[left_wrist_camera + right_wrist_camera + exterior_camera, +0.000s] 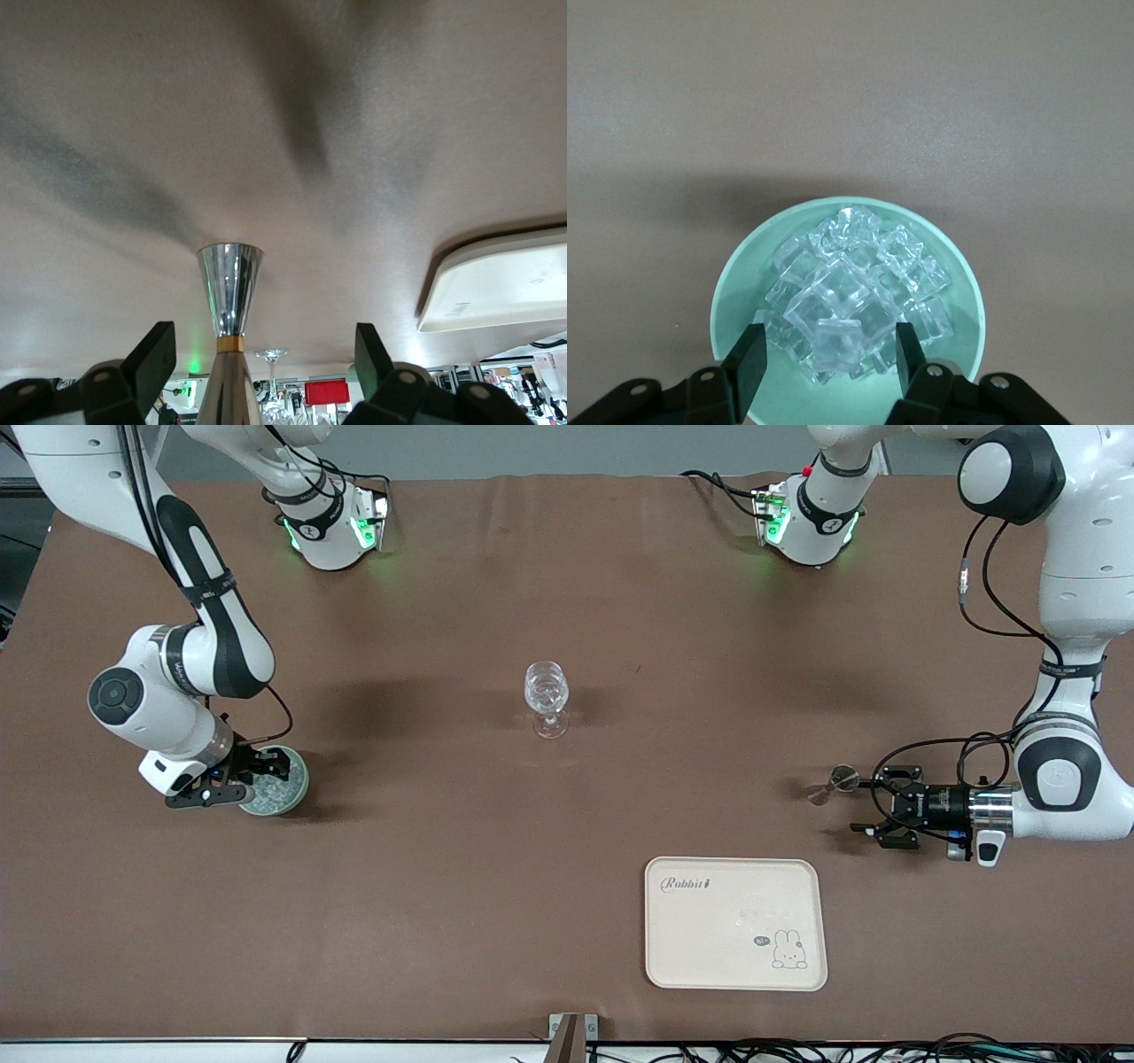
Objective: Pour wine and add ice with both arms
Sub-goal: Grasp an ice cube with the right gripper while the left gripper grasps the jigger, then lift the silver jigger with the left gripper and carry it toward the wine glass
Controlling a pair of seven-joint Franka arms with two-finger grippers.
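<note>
A clear wine glass (547, 693) stands upright at the table's middle. A pale green bowl (298, 781) near the right arm's end holds several clear ice cubes (859, 283). My right gripper (251, 776) is low over the bowl, open, its fingers (750, 359) on either side of one cube (837, 344) without touching it. A silver hourglass-shaped measuring cup (833, 784) stands near the left arm's end. My left gripper (873, 804) is slanted above the table, open, with the cup (229, 288) just off its fingertips, in line with the gap.
A cream tray (735, 922) with a rabbit print lies nearer the front camera, toward the left arm's end; its rim shows in the left wrist view (496, 285). The wine glass shows far off in the left wrist view (272, 358).
</note>
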